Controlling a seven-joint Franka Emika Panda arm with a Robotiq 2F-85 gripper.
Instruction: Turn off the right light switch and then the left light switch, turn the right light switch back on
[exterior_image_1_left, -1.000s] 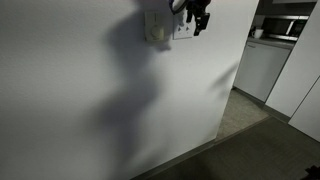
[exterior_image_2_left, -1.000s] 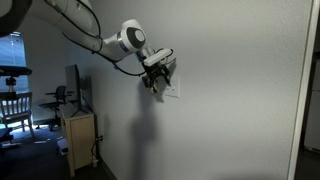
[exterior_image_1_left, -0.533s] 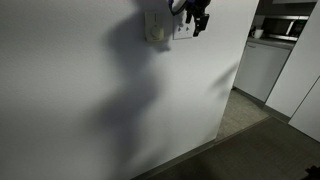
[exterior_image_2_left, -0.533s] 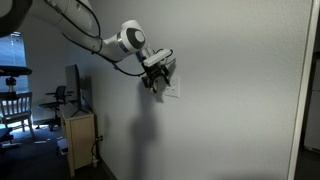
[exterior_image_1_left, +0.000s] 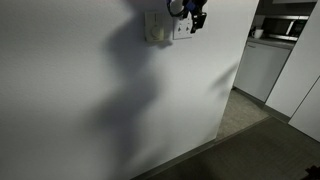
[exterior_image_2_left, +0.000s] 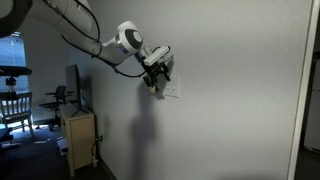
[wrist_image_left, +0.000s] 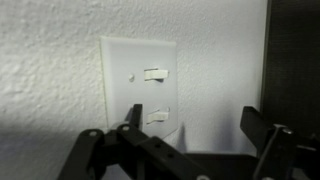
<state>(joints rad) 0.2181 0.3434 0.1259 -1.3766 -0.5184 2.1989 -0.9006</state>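
A small white wall plate (wrist_image_left: 125, 85) fills the wrist view, turned sideways, so its two rockers stand one above the other: an upper one (wrist_image_left: 154, 74) and a lower one (wrist_image_left: 157, 116). I cannot tell here which is the right light switch and which the left. My gripper (wrist_image_left: 200, 125) is open, with nothing between its dark fingers. One fingertip (wrist_image_left: 134, 112) sits just beside the lower rocker; contact cannot be told. In both exterior views the gripper (exterior_image_1_left: 196, 18) (exterior_image_2_left: 158, 76) hovers at the plate (exterior_image_1_left: 180, 31) (exterior_image_2_left: 173, 90), leaving most of it in view.
A cream box with a round dial (exterior_image_1_left: 156, 27) is mounted beside the plate. The wall ends at a corner, with kitchen cabinets (exterior_image_1_left: 262, 65) beyond. In an exterior view a wooden cabinet (exterior_image_2_left: 80, 140) and a chair (exterior_image_2_left: 12, 105) stand under the arm (exterior_image_2_left: 128, 40).
The gripper has shifted slightly upward along the wall in front of the plate. Its jaws have stayed apart.
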